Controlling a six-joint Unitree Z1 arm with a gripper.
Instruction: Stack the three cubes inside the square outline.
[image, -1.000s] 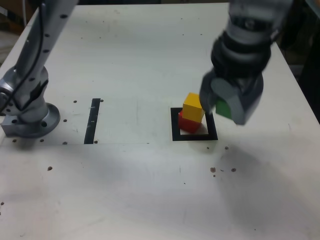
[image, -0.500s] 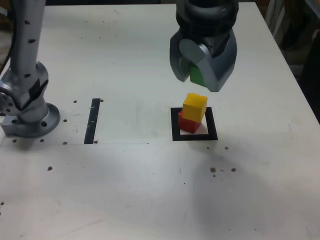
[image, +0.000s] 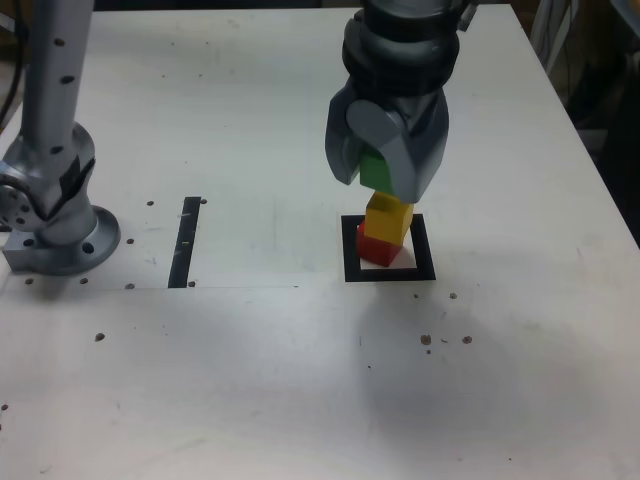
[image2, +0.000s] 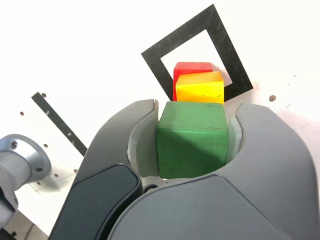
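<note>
On my exterior view, the white tabletop (image: 250, 380) carries the arm's metal base (image: 55, 235) at nine o'clock and a narrow black strip (image: 185, 240) beside it; the wrist view crops the base. The grey gripper (image: 378, 172) hangs just above the stack. The square outline (image: 349, 250), flat black border, holds the red cube (image: 375, 247) with the yellow cube (image: 388, 218) on top. My wrist view shows the curved fingers (image2: 120, 135) narrowed onto the matte, scuffed green cube (image2: 192, 137), gripping opposite faces.
</note>
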